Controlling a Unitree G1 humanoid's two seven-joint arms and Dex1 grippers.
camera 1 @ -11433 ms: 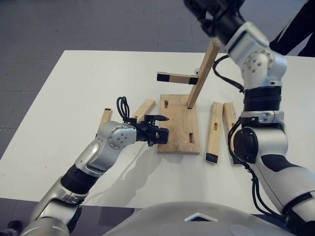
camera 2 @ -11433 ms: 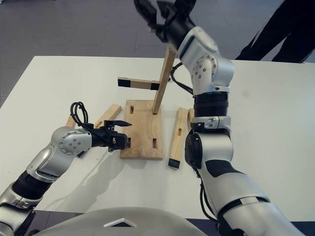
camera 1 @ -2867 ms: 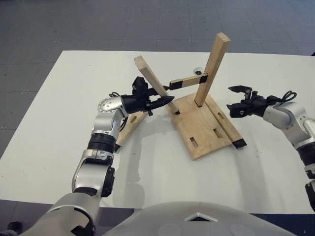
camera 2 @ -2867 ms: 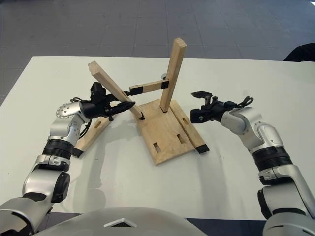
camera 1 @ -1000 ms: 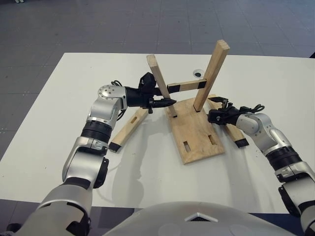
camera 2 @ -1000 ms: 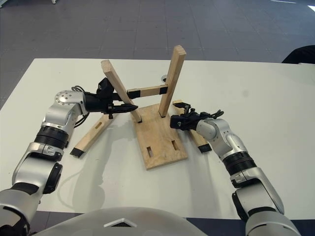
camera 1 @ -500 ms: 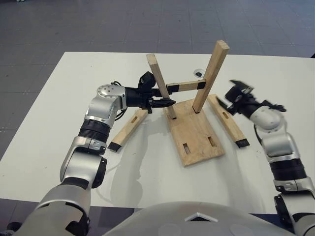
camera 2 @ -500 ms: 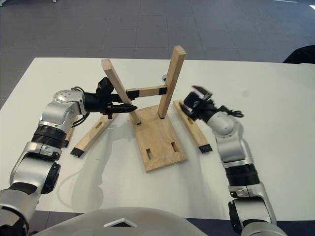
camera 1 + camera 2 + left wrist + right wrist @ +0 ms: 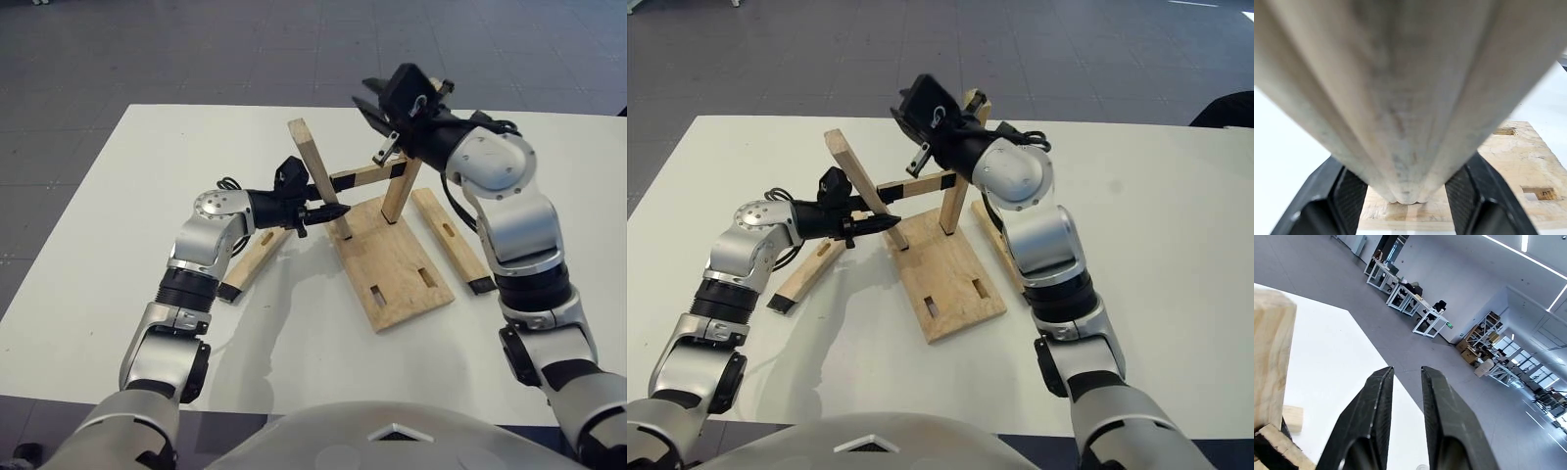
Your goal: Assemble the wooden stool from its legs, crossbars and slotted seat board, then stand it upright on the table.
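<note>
Loads of white table (image 9: 88,245) runs from the left edge to the first piece, a spare leg (image 9: 257,257) lying flat and well back from the front edge. Just right of it the left tool (image 9: 328,210) comes in from the side and pinches the tilted leg (image 9: 312,162) low down, one finger on each side of the wood. That leg leans off to the left, with its foot down at the back left corner of the seat board (image 9: 397,269). A crossbar (image 9: 367,174) goes from it across to the upright leg (image 9: 397,196), which stands at the board's back right. The board lies flat mid-table, a bit askew, with its two front slots showing. The right tool (image 9: 1403,377) is up in the air near the top of the upright leg. Its fingers are only a sliver apart, gripping nothing and not on the wood as far as I can see. Just beside the board's right side lies a second spare leg (image 9: 453,240), then a wide strip of table out to the right edge.
</note>
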